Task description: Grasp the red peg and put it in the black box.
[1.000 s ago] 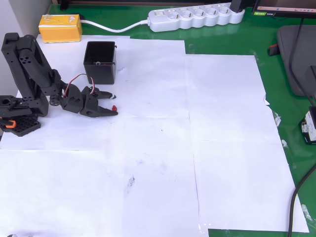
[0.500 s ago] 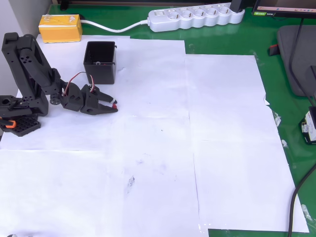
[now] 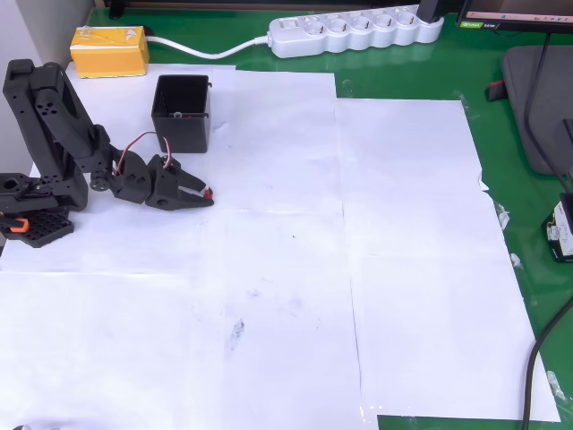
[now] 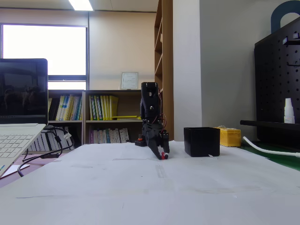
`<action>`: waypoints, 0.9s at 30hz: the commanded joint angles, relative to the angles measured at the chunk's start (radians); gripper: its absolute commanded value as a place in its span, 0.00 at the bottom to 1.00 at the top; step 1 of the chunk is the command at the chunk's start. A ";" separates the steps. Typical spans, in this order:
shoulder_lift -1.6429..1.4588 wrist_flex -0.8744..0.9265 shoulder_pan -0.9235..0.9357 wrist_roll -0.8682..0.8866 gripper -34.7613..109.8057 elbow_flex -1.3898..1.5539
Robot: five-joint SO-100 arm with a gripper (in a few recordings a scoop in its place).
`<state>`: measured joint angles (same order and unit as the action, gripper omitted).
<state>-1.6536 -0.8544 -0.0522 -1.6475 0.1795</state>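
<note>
Down near the left edge of the desk [image 3: 421, 54], the black arm [image 3: 54, 125] reached out low over the white paper sheets [image 3: 295, 260], and its gripper [image 3: 206, 194] had both fingers drawn together on the red peg [image 3: 208, 193], which showed as a small red dot at the very fingertips. In the fixed view the gripper [image 4: 162, 155] pointed steeply down, its tips at the paper with the red peg [image 4: 162, 156] pinched between them. The black box [image 3: 182, 113] stood just beyond the gripper toward the desk's far edge, open side up, apart from the fingers; in the fixed view the black box [image 4: 201, 141] sat to the right of the arm. A yellow box [image 3: 109, 50] lay at the far left corner, and a white power strip [image 3: 354, 31] ran along the far edge.
</note>
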 commanded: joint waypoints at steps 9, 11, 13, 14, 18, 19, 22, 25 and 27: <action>0.405 0.696 0.057 -0.002 0.24 0.227; 0.449 0.894 0.067 0.014 0.24 0.321; 0.468 1.069 0.075 0.040 0.24 0.422; 0.469 1.169 0.080 0.048 0.24 0.480; 0.469 1.496 0.078 0.117 0.24 0.716; 0.469 1.543 0.072 0.140 0.24 0.765; 0.465 1.703 0.049 0.198 0.24 0.913; 0.465 1.833 0.017 0.259 0.24 1.042; 0.462 1.925 -0.003 0.282 0.24 1.111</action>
<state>-1.2318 0.9419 -0.0291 -1.3898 1.1152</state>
